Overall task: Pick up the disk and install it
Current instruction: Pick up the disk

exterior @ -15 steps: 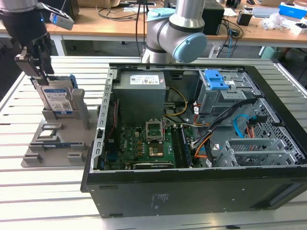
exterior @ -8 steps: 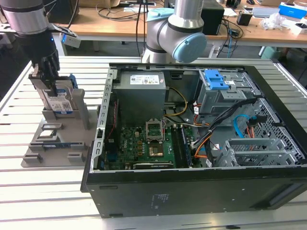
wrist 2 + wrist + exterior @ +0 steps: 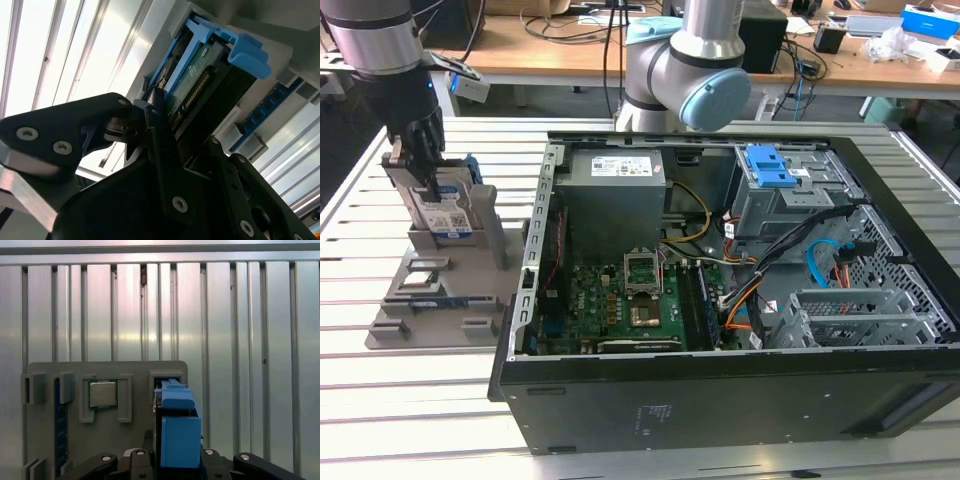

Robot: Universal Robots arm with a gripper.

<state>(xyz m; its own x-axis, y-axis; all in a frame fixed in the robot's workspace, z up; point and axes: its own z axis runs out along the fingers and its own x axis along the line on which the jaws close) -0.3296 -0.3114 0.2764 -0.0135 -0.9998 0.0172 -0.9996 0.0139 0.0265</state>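
Observation:
The disk (image 3: 448, 212) is a silver drive with a white-and-blue label in a blue caddy. It stands on edge in the grey slotted stand (image 3: 438, 305) at the exterior view's left. My gripper (image 3: 420, 150) comes down on its upper edge, with a finger on each side, shut on it. In the second wrist view the black fingers (image 3: 156, 112) press the disk (image 3: 192, 75) at its connector end. In the first wrist view the blue caddy (image 3: 177, 430) sits between the finger links of the gripper (image 3: 172, 460), above the stand (image 3: 135, 390).
An open black computer case (image 3: 720, 400) lies at the exterior view's right, with a motherboard (image 3: 630, 300) and a grey drive bay topped by a blue latch (image 3: 772, 170). The arm's base (image 3: 690, 70) stands behind it. A processor chip (image 3: 103, 393) rests in the stand. The table (image 3: 380, 400) is slatted metal.

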